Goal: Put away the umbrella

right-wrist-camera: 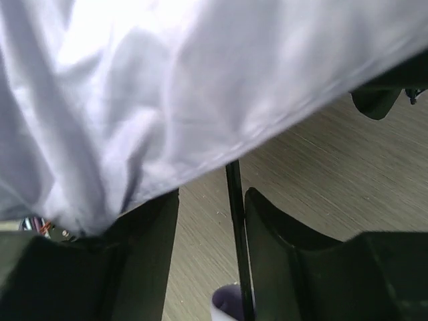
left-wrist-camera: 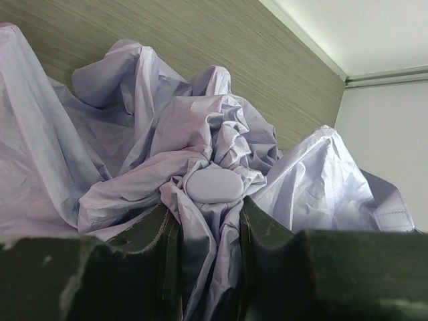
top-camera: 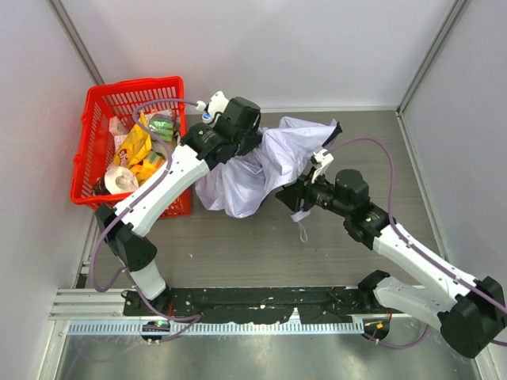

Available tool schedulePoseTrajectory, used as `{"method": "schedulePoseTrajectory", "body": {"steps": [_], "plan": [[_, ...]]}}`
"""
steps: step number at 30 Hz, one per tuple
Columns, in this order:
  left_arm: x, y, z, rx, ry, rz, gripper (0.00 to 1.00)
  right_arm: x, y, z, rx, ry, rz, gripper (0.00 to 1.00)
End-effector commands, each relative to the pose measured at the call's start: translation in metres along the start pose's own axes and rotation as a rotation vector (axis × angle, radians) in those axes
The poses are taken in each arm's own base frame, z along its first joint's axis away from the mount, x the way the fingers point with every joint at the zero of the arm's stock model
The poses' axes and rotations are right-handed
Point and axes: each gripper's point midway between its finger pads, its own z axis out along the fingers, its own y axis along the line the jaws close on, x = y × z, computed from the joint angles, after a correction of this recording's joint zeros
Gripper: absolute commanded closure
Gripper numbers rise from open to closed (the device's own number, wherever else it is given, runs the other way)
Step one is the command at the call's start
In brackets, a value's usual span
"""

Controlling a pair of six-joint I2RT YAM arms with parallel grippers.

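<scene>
Lavender-white fabric hangs loose and crumpled from the left arm's fingers, held up above the surface point(top-camera: 238, 253), just beside the right wall of the red basket point(top-camera: 93, 119). This is the umbrella point(top-camera: 253, 170), its canopy slack and not yet wrapped. The left arm's fingers point(left-wrist-camera: 150, 247) sit at the cloth's back-left end, next to the basket. They are pinching a bunch of canopy cloth just under the small oval cap point(left-wrist-camera: 212, 186) at the umbrella's tip, and cloth fills the gap between them. The right arm's fingers point(right-wrist-camera: 267, 221) are at the opposite, near-right side of the cloth, tucked under the canopy's hem. They stand spread, with the thin black shaft point(right-wrist-camera: 234, 214) running lengthwise through the gap, closer to one finger than the other and, as far as I can tell, not gripped. A light strap point(top-camera: 302, 227) hangs in the air just by them. As I read it, the long axis runs on a slant from the cap at the back-left to the shaft end at the near right, with one arm at each end. What matters for the next move is that the shaft lies lengthwise between the right fingers: a squeeze there would catch it. With the left fingers holding the tip, the two arms could then press the shaft short along that line. The basket is nearer the left arm, so I would guess the carrying falls to that side. I cannot make out the handle for certain.
</scene>
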Motion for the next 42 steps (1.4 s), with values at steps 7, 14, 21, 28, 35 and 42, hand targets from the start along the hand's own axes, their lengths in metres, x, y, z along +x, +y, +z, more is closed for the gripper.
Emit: {"method": "schedulePoseTrajectory", "body": {"steps": [7, 14, 21, 28, 35, 42], "plan": [[-0.022, -0.044, -0.039, 0.209, -0.006, -0.16, 1.0, -0.035, -0.005, 0.018, 0.044, -0.205, 0.018, 0.99], [-0.047, -0.076, -0.105, 0.729, -0.072, -0.026, 0.21, -0.057, 0.034, -0.018, -0.256, -0.396, 0.071, 1.0], [-0.076, -0.053, -0.16, 0.97, -0.149, 0.186, 0.0, -0.086, 0.069, -0.056, -0.511, -0.425, 0.137, 1.0], [-0.073, -0.066, -0.177, 1.217, -0.016, 0.244, 0.0, -0.091, 0.084, -0.076, -0.592, -0.396, 0.07, 1.0], [-0.044, -0.087, -0.19, 1.342, 0.033, 0.349, 0.0, -0.094, 0.086, -0.077, -0.6, -0.403, 0.08, 0.99], [-0.013, -0.107, -0.204, 1.445, 0.076, 0.383, 0.0, -0.095, 0.08, -0.07, -0.585, -0.395, 0.088, 1.0]]}}
